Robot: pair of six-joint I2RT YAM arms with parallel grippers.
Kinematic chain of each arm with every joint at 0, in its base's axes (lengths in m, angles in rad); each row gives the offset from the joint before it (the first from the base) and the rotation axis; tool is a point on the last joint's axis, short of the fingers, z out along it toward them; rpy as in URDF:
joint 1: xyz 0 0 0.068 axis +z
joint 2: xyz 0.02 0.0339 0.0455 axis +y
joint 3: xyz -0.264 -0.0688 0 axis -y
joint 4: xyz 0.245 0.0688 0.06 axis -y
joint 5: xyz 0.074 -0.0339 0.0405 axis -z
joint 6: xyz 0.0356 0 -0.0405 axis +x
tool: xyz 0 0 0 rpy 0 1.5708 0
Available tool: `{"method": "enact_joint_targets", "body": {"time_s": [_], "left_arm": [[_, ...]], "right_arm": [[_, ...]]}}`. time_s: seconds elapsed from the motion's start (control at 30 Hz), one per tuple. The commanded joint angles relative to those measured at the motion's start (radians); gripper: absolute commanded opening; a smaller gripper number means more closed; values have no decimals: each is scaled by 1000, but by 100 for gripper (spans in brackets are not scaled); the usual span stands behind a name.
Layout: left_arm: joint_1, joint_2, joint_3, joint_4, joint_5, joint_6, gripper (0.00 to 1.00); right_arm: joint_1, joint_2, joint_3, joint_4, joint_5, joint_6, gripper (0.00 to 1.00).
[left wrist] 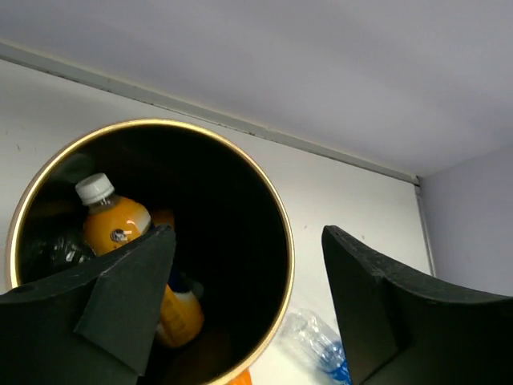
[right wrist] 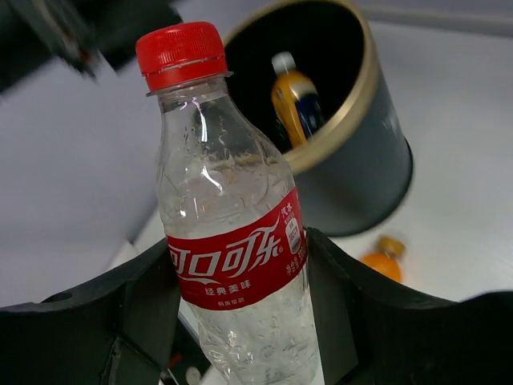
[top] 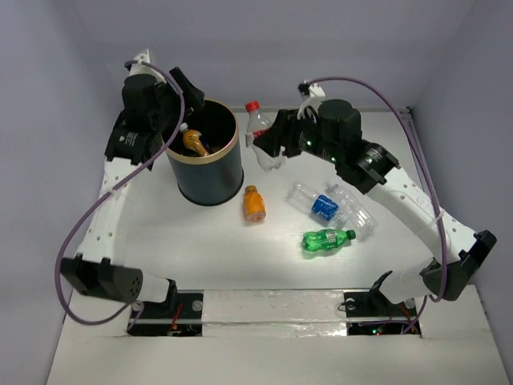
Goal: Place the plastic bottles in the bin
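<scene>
1. The right gripper (right wrist: 240, 301) has its jaws closed on the red-capped bottle (right wrist: 228, 241). One finger sits on each side of the red label band, about mid-body.
2. In the overhead view, the red-capped bottle (top: 260, 136) stands roughly upright just beside the bin (top: 210, 183), on its right side. Whether its base touches the tabletop (top: 200, 249) I cannot tell.
3. It looks empty: clear walls, a few droplets inside, no liquid line. I judge it very light, so weight is no worry.
4. Thin plastic like this should dent under a hard squeeze, and the glossy label could let it slip or swivel. The ribbed band under the label looks the stiffest place to hold, but the jaws are on the label.
5. The left gripper (left wrist: 248, 281) hangs over the bin's gold rim (left wrist: 282, 241) with its jaws spread wide and nothing between them.
6. Inside the bin lies an orange bottle with a white cap (left wrist: 115, 220), with more orange below it.
7. Waiting on the tabletop are a small orange bottle (top: 254, 204), a blue-labelled clear bottle (top: 321, 204) and a green bottle (top: 327, 239), all lying on their sides. Being round, they will likely roll, so a grip across the middle of the body seems best.
</scene>
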Motion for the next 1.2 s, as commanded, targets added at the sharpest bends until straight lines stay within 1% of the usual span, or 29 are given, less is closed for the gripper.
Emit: {"method": "enact_joint_targets", "body": {"time_s": [0.0, 0.03, 0.07, 0.1, 0.13, 0.17, 0.2, 0.23, 0.3, 0.33, 0.37, 0.43, 0.47, 0.53, 0.57, 0.6, 0.7, 0.77, 0.8, 0.83, 0.87, 0.9, 0.93, 0.97, 1.0, 1.03, 1.07, 1.13, 1.17], "left_arm": [[4, -142, -81, 76, 31, -27, 70], [4, -195, -146, 80, 42, -36, 67], [4, -222, -180, 80, 66, -51, 63], [4, -248, -211, 77, 76, -56, 57], [4, -297, -273, 65, 83, -61, 54], [4, -320, -304, 51, 94, -70, 50], [4, -342, -331, 39, 99, -74, 42], [4, -384, -389, 13, 106, -81, 39], [4, -437, -441, -7, 131, -94, 33], [-8, -451, -488, -27, 134, -101, 30], [-23, -464, -513, -30, 152, -105, 28], [-54, -493, -574, -23, 189, -107, 26], [-118, -497, -587, -27, 191, -113, 25], [-222, -495, -608, -41, 145, -131, 25], [-281, -491, -615, -52, 58, -142, 25], [-371, -475, -622, -58, 24, -154, 25], [-444, -457, -687, -30, -15, -226, 28], [-487, -428, -727, 10, -16, -258, 38], [-502, -412, -731, 17, -21, -262, 43], [-531, -374, -733, 22, -56, -263, 56], [-542, -350, -725, 25, -76, -262, 63], [-551, -299, -719, 24, -82, -251, 71], [-560, -276, -714, 20, -93, -246, 74], [-569, -252, -704, 22, -114, -245, 77], [-580, -209, -701, 24, -120, -242, 81], [-580, -192, -698, 37, -127, -242, 82], [-580, -173, -696, 48, -140, -240, 83], [-580, -124, -693, 59, -159, -240, 83], [-580, -107, -687, 60, -185, -240, 84]], "right_arm": [[1, 98, 134, 163, -57, 73, 50], [1, 122, 157, 215, -75, 88, 50], [1, 147, 180, 241, -88, 104, 50], [1, 202, 202, 268, -97, 134, 50], [1, 231, 252, 305, -112, 153, 50], [1, 263, 287, 312, -118, 165, 50], [1, 299, 329, 313, -123, 185, 50], [12, 370, 417, 306, -116, 187, 50], [26, 451, 534, 269, -100, 176, 52], [36, 545, 606, 196, -99, 168, 55], [36, 592, 748, 159, -94, 161, 64], [46, 662, 856, 76, -86, 144, 75], [46, 688, 892, 63, -77, 139, 82], [46, 669, 849, 91, -51, 124, 88], [46, 638, 817, 101, -40, 121, 93], [46, 624, 765, 109, -33, 109, 93], [46, 580, 711, 111, -8, 92, 94], [46, 542, 642, 115, 18, 86, 93], [46, 514, 607, 126, 29, 78, 92], [46, 438, 514, 153, 61, 72, 89], [46, 390, 457, 169, 76, 69, 73], [46, 341, 393, 186, 91, 63, 60], [46, 231, 327, 206, 124, 63, 46], [46, 175, 188, 212, 148, 63, 26], [46, 119, 112, 217, 162, 66, 20], [46, 62, 38, 217, 193, 76, 15], [46, -47, -105, 207, 210, 87, 10], [46, -159, -247, 181, 242, 125, 10], [36, -264, -313, 168, 250, 141, 11]]}}
